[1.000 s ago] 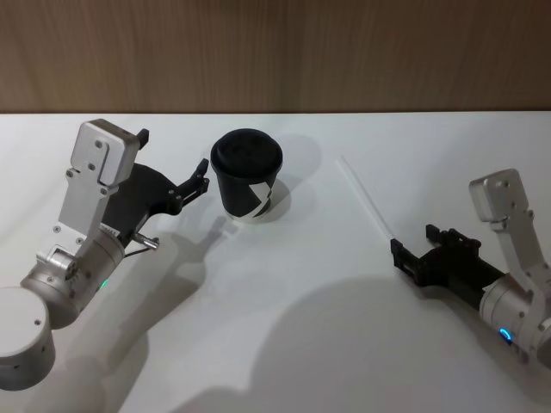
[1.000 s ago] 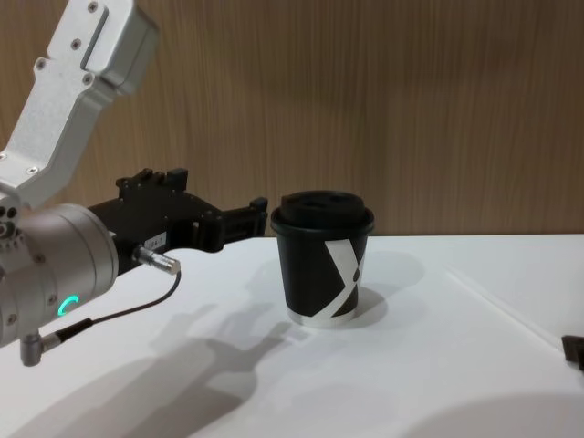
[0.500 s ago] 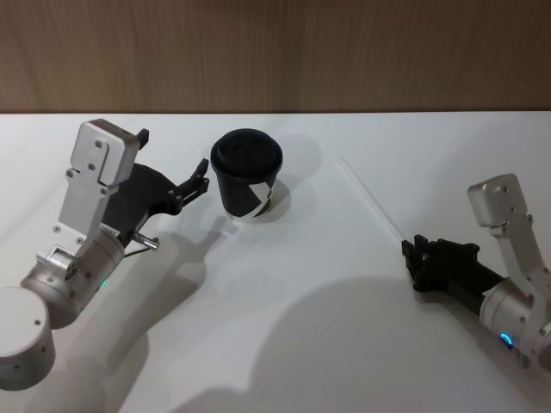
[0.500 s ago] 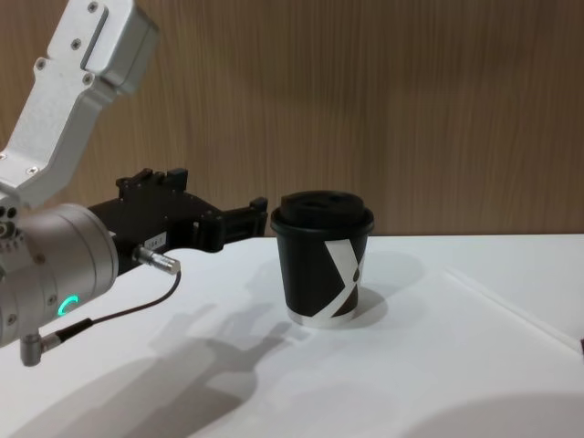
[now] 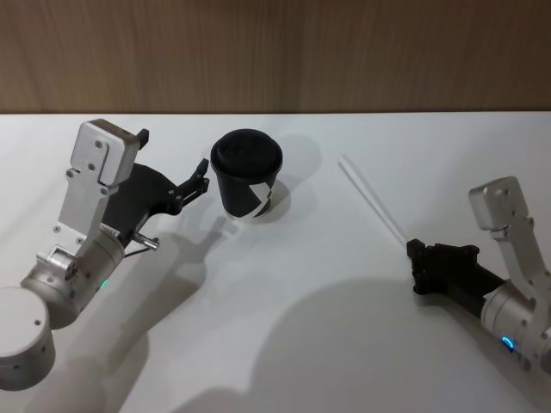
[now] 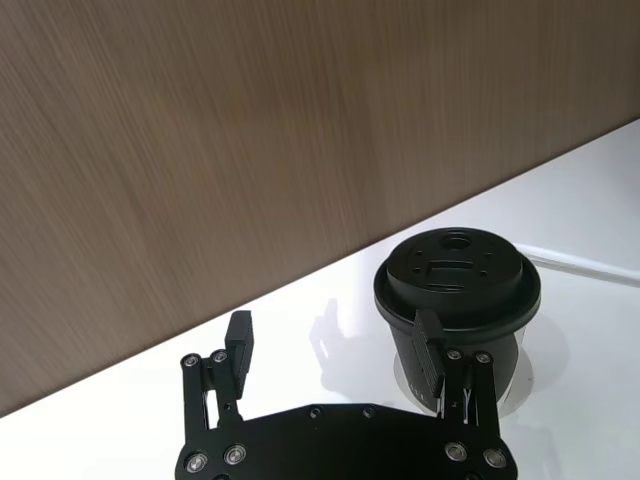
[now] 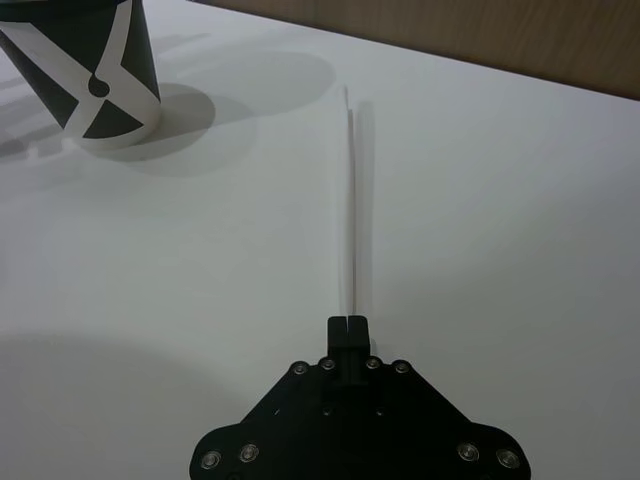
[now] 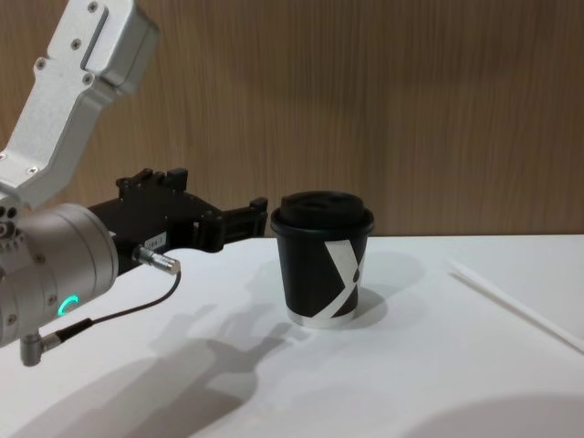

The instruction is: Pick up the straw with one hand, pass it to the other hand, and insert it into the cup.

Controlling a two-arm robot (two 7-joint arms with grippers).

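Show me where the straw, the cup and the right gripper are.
straw point(image 5: 372, 198): head view, middle of its length.
cup point(image 8: 306, 269): chest view, black side wall.
right gripper point(image 7: 348, 323): right wrist view, shut fingertips.

I look across a plain white table point(image 5: 284, 258), matte and smooth, which takes up most of my head view. Broad grey shadows point(image 5: 336, 344) with blurred edges lie over its near side, so the light reads as soft. Along the table's far edge stands a wall point(image 5: 275, 52) of brown wood-grain panelling, darker toward its top. In the chest view that edge meets the wall in one straight, level line.
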